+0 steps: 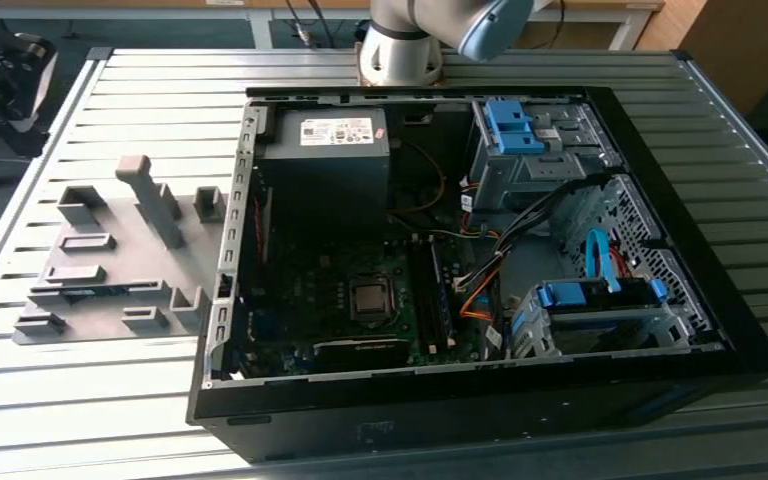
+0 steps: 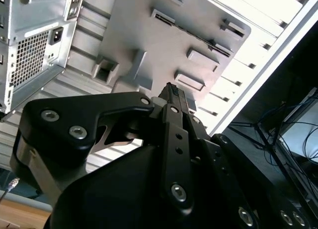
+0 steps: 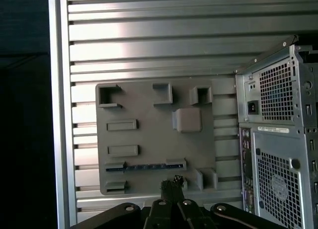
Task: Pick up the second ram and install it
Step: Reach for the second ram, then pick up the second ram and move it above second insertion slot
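Item: single arm with gripper (image 3: 171, 183), station on a slatted metal worktop (image 1: 117, 400). The jaws are sitting drawn together, narrow, and are gripping nothing; in both wrist views the gripper (image 2: 174, 93) is hanging above the grey fixture plate (image 3: 149, 105), with its tip reading over the plate's edge zone near the second ram and apart from it. The second ram (image 3: 144, 166) is lying lengthwise in a long seat of that plate, held between two small end blocks, and is showing dark chips along its length. In the exterior view the second ram (image 1: 91, 291) is appearing as a thin blue-green strip low on the fixture plate (image 1: 117, 250), on the exterior view's left of the open computer case (image 1: 491, 400). The case is lying on its side with its interior facing up and is exposing the motherboard (image 1: 357, 300), cables and blue drive brackets (image 1: 511, 125). The arm's base (image 1: 404, 50) is standing behind the case.
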Available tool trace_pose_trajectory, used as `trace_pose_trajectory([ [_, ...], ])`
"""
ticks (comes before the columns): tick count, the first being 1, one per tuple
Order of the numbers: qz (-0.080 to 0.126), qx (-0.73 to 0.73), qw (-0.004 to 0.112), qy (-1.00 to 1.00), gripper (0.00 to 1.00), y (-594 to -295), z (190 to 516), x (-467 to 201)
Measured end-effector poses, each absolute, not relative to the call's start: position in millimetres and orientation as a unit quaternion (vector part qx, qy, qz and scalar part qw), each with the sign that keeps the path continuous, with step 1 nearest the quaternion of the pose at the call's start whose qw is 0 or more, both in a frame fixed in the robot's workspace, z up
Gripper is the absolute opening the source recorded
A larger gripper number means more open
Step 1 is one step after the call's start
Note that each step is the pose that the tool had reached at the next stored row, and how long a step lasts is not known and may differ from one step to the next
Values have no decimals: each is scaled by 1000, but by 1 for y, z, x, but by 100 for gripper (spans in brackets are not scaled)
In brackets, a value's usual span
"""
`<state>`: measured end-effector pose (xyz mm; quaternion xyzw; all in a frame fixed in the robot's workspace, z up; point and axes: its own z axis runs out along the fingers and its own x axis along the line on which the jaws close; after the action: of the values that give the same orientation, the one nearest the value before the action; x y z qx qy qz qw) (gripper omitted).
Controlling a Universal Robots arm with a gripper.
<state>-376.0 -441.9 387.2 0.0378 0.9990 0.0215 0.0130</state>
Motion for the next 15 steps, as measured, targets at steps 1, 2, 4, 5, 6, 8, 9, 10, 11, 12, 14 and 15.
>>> trace_pose_trajectory([
  [1, 22, 38, 13, 999, 11, -442, 387, -379],
  [2, 22, 38, 13, 999, 11, -442, 387, -381],
  [4, 22, 38, 13, 999, 11, -442, 387, -386],
  [5, 22, 38, 13, 999, 11, -442, 387, -388],
  [6, 21, 38, 13, 999, 11, -442, 387, -390],
  [8, 21, 38, 13, 999, 11, -442, 387, -392],
  [9, 21, 38, 13, 999, 11, -442, 387, -392],
  [10, 22, 38, 13, 999, 11, -442, 387, -392],
  [11, 22, 38, 13, 999, 11, -442, 387, -392],
  [12, 22, 38, 13, 999, 11, -442, 387, -392],
  [14, 22, 38, 13, 999, 11, -442, 387, -392],
  [15, 22, 38, 13, 999, 11, -442, 387, -392],
])
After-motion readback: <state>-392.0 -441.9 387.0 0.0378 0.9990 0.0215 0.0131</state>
